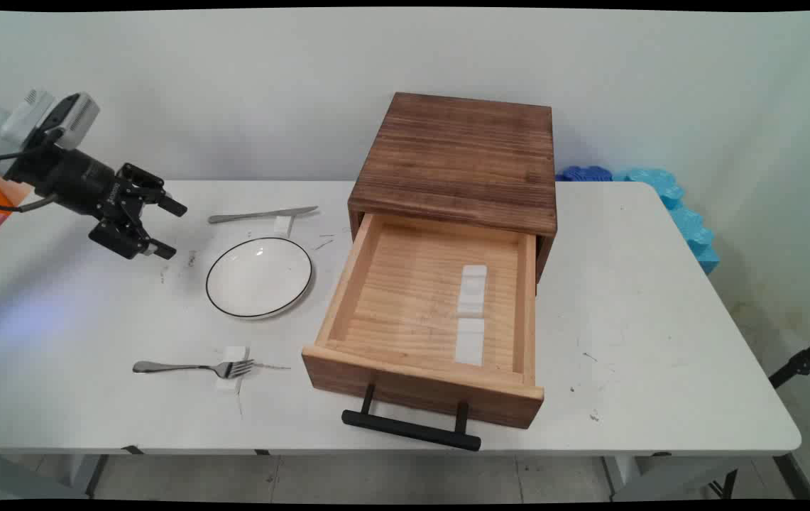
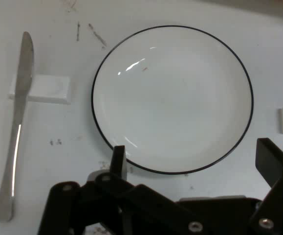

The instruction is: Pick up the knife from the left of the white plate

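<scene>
**Open claw hanging over the desk's left side, beside the plate**

Nearest the desk's point(image 1: 660, 341) front edge lies a fork point(image 1: 195, 367), its tines propped on a small white block point(image 1: 232, 377), left of centre. Just to its right, a wooden drawer point(image 1: 427, 319) stands pulled out towards the front edge, its black bar handle point(image 1: 410, 429) reaching almost over the edge. Two white blocks point(image 1: 472, 314) lie end to end on the drawer's floor, towards its right side.

Further back, left of the drawer, sits a white plate point(image 1: 259, 277) with a thin black rim, nothing on it. The claw point(image 1: 168, 228) hangs above the desk to the plate's left, fingers point(image 2: 118, 159) spread wide apart and holding nothing; from the hand view the plate point(image 2: 173, 98) fills the space ahead of it.

Behind the plate a knife point(image 1: 263, 213) lies roughly parallel to the desk's back edge, resting across another small white block point(image 1: 282, 225).

The dark wooden cabinet point(image 1: 458, 160) that houses the drawer stands at the back edge, around the middle. At the back right corner and down the right edge runs a row of blue foam pieces point(image 1: 667, 195).
</scene>
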